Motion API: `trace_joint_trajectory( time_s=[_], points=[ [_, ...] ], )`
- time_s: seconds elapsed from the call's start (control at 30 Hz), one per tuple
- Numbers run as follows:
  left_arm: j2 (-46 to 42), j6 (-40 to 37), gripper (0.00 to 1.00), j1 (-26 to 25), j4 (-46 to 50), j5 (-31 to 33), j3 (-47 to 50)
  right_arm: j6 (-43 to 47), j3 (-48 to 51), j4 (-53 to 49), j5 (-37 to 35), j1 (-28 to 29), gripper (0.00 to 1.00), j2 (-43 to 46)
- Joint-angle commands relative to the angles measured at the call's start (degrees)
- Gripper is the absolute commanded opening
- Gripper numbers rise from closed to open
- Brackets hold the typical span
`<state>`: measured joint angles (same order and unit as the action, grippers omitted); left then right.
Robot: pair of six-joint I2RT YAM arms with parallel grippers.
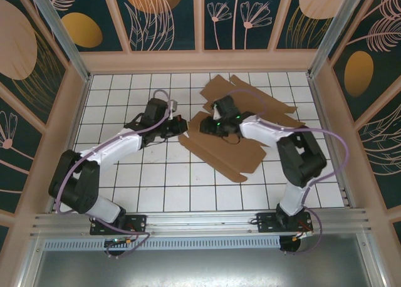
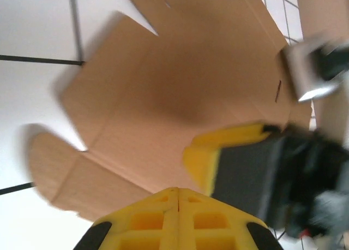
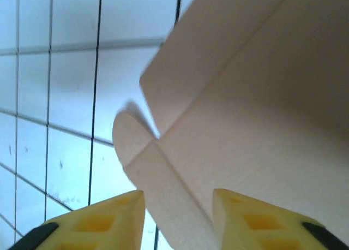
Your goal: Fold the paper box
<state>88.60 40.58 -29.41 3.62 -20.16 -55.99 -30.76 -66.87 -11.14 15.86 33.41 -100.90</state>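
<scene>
Left claw, clenched empty, sits just left of the paper box, while the right claw, released, is nearer, hovering over the flat cardboard.

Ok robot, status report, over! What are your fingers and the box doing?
Left fingers shut, at the paper box left edge. Right fingers open, close over the cardboard. Box unfolded, flaps spread on the table.

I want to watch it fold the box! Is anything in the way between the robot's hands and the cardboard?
Nothing visible is in the way. The left gripper sits shut at the left edge of the paper box, and the right gripper is open, close over the cardboard.
</scene>
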Motion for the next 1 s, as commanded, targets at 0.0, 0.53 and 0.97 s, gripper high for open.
trace_joint_trajectory(
  time_s=[0.0,0.53,0.97],
  points=[
    [5.82,-1.10,0.00,-4.03,0.55,0.51,-4.89,3.72,1.34,-5.01,-7.16,-5.62,0.42,5.70],
    [25.45,0.60,0.00,-8.42,4.41,1.29,-13.69,8.18,5.97,-8.16,-18.23,-13.36,0.57,-2.36],
    [14.34,4.02,0.00,-2.15,2.54,6.47,-1.59,4.36,3.09,-3.46,-8.06,-1.77,0.55,-10.64]
  ],
)
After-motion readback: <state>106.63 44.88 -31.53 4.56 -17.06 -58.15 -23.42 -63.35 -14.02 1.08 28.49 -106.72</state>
